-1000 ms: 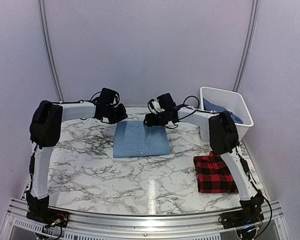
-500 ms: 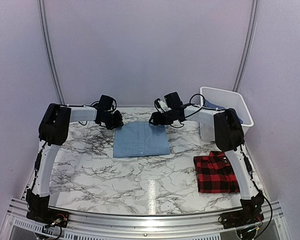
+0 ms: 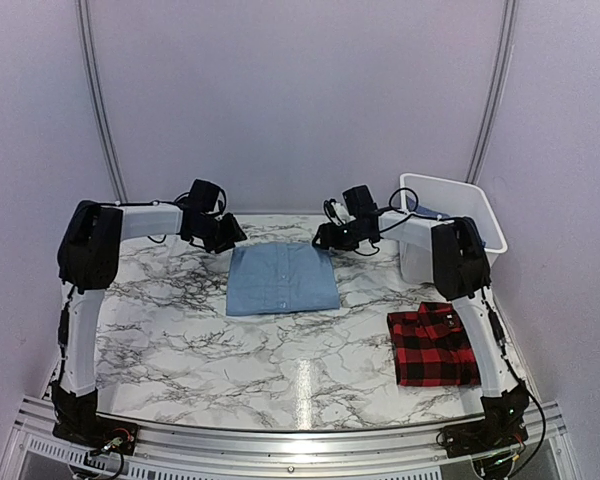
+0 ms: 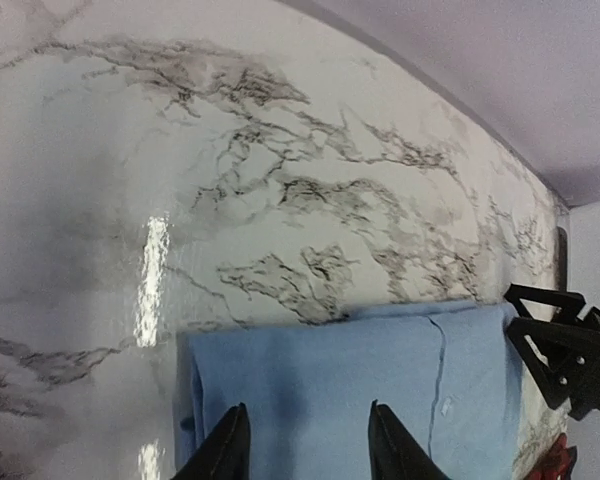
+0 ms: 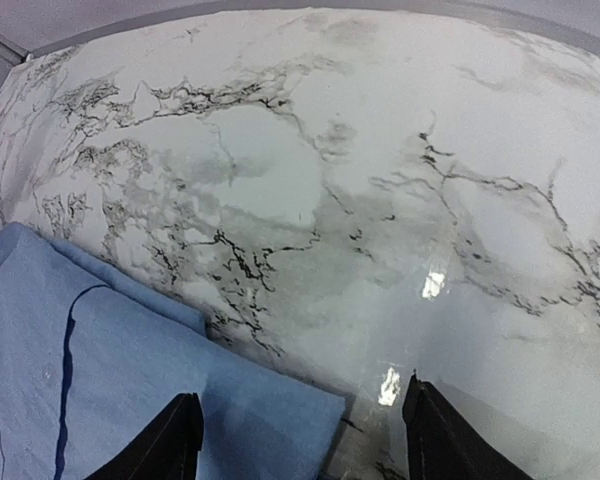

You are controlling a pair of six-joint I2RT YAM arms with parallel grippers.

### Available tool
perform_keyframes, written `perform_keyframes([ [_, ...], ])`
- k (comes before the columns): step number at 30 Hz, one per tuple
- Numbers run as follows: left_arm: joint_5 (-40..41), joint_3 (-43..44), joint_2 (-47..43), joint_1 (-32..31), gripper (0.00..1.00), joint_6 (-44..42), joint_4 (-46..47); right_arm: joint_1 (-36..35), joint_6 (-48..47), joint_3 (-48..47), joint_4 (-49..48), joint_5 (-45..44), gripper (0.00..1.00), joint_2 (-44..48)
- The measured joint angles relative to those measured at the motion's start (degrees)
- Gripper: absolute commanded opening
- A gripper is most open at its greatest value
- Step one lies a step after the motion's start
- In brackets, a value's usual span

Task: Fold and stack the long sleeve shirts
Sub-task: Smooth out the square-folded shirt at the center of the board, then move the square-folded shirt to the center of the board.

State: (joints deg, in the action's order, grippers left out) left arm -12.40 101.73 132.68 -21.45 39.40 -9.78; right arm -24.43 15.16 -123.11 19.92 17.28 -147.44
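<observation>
A plain light blue long sleeve shirt [image 3: 282, 278] lies folded into a flat rectangle at the back middle of the marble table. My left gripper [image 3: 226, 236] hovers at its far left corner, jaws apart with nothing between them; in the left wrist view the gripper [image 4: 308, 445] hangs over blue cloth [image 4: 360, 370]. At the shirt's far right corner my right gripper [image 3: 325, 239] stands open and empty. In the right wrist view, this gripper [image 5: 302, 430] straddles the cloth's corner [image 5: 100, 380]. A folded red-and-black plaid shirt [image 3: 432, 346] lies at the right front.
A white plastic bin [image 3: 477, 214] stands at the back right with dark blue cloth [image 3: 432, 213] showing inside, partly behind the right arm. The right gripper's black body [image 4: 570, 350] shows at the edge of the left wrist view. Walls close in behind and beside the table.
The left gripper's jaws went from shut to apart. Both grippers drew outward from the shirt's far edge, left one leftward, right one rightward.
</observation>
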Motion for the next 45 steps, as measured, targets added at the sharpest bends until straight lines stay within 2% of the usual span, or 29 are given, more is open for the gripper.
perform_keyframes([
  [5,0.3,-10.3,-14.8,0.4,0.48,-0.7,-0.4,-0.7,-0.6,5.1,2.4,-3.2,0.63,6.6],
  [9,-1.3,-17.9,-22.0,0.5,0.48,-1.2,0.3,-2.1,-0.6,15.2,1.7,-5.3,0.49,16.3],
  [13,-2.3,-25.0,-23.0,0.5,0.49,-1.4,0.2,-5.0,-0.6,26.1,-0.2,-7.3,0.36,25.2],
  [16,-3.1,-29.7,-23.0,0.4,0.51,-1.6,-1.1,-7.4,-0.1,33.4,-1.7,-7.6,0.30,29.3],
  [22,-5.0,-30.9,-22.8,0.0,0.55,-2.6,-1.0,-11.0,1.0,44.4,-3.7,-7.6,0.28,33.3],
  [29,-5.8,-30.5,-19.8,-0.8,0.52,-3.0,-0.9,-12.2,1.8,50.5,-6.0,-8.0,0.26,33.7],
  [35,-5.8,-28.0,-16.7,-2.0,0.45,-4.0,-0.4,-12.2,1.9,52.2,-6.9,-9.8,0.26,33.7],
  [41,-3.3,-26.8,-15.6,-3.4,0.31,-4.3,-0.4,-12.2,1.8,52.5,-7.5,-10.4,0.28,33.7],
  [44,-2.5,-26.3,-15.0,-3.7,0.18,-4.0,-0.3,-12.2,1.8,52.5,-7.5,-10.4,0.32,33.7],
  [45,-2.3,-26.1,-14.8,-3.8,0.11,-4.0,-0.3,-12.2,1.8,52.5,-7.5,-10.4,0.33,33.7],
])
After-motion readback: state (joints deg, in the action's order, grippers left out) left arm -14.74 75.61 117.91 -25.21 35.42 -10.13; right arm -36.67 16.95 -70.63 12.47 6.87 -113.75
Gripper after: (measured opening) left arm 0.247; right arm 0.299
